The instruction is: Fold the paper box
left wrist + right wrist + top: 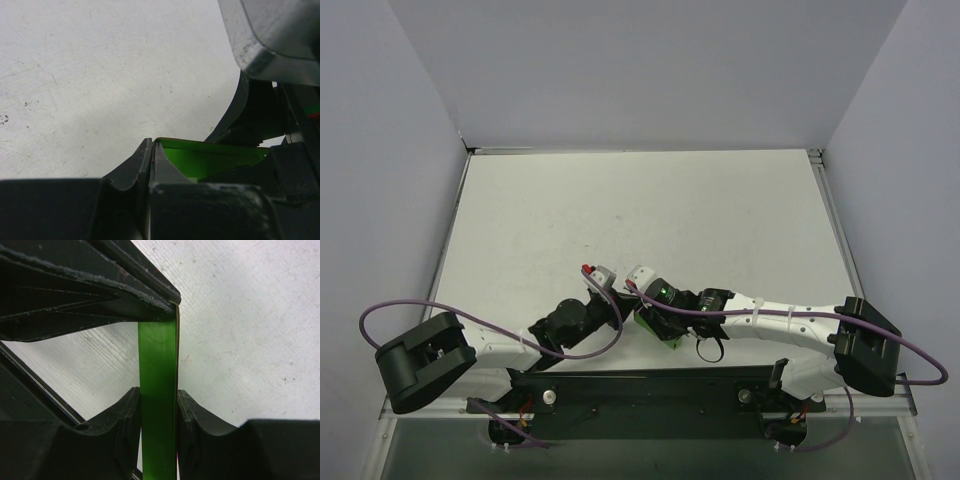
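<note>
Paper box sits pinched in right claw, left claw closed at its edge.

This is a robotics lab test cell. A flat, scuffed white worktop is boxed in on three sides by plain pale lilac-grey wall panels. Two white-and-black robot arms, left and right, are bolted to a black metal rail along its near edge. Loose purple cables trail from them.
</note>
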